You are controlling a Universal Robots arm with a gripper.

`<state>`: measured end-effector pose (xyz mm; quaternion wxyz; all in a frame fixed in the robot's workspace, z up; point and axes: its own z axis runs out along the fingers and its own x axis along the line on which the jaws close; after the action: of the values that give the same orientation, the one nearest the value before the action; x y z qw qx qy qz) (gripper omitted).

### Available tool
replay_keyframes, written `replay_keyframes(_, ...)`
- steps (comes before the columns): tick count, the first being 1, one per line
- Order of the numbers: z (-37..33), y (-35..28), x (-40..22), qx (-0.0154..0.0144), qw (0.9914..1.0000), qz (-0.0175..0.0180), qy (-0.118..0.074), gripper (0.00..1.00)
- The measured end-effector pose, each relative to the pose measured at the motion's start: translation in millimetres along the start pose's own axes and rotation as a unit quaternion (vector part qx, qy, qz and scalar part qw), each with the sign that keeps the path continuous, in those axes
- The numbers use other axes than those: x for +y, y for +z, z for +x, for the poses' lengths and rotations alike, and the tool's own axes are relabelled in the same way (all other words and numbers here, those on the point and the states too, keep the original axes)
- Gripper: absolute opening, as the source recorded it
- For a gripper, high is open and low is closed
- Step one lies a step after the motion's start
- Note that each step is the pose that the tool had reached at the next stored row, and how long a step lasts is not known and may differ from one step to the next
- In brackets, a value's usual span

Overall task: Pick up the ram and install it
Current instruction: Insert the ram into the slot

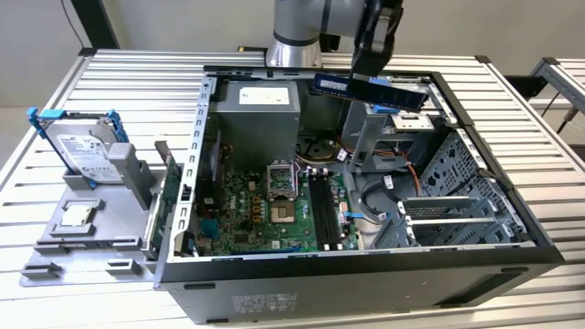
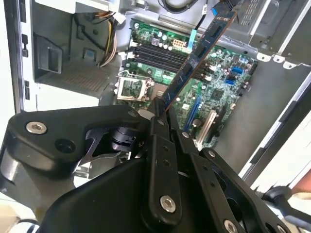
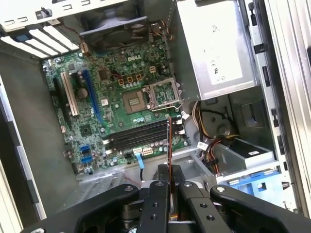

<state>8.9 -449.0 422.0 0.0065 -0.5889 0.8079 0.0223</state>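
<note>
The gripper [image 1: 368, 75] is seen with its black fingers pressed together on the ram [image 1: 395, 96], which is pinched across its two flat faces. That way the long contact edge is left free underneath, which is judged to be the reason for the grip. In the first wrist view the ram [image 3: 169, 138] is presented edge-on as a thin line rising out of the fingertips, so it is carried upright on its edge rather than lying flat. In the second wrist view its dark bluish face and row of black rectangular chips are shown along its length. In the exterior view the stick is held at a slant in the air above the far part of the open computer case [image 1: 366, 288], over the grey metal drive cage [image 1: 384, 137] and well apart from the board below. The case is laid on its side with its panel off, so that the green motherboard [image 1: 260, 205] is faced upward and can be reached from above. The long dark memory slots [image 1: 325, 205] lie in parallel beside the square metal processor socket [image 1: 281, 208] and appear unoccupied, so the ram is not yet seated. The case is rested on a ribbed aluminium table [image 1: 137, 68]. A silver hard drive [image 1: 87, 147] in a blue bracket is parked on a grey stand at the exterior view's left.
</note>
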Motion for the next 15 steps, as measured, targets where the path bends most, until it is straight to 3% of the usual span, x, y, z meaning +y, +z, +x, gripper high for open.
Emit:
replay_keyframes(8, 0.0, 0.0, 0.0, -0.0010, 0.99912, 0.0009, 0.042, 0.00)
replay_keyframes(12, 0.0, 0.0, 0.0, -0.0015, 0.99789, 0.0013, 0.065, 0.00)
replay_keyframes(15, 0.0, 0.0, 0.0, -0.0019, 0.99650, 0.0016, 0.084, 0.00)
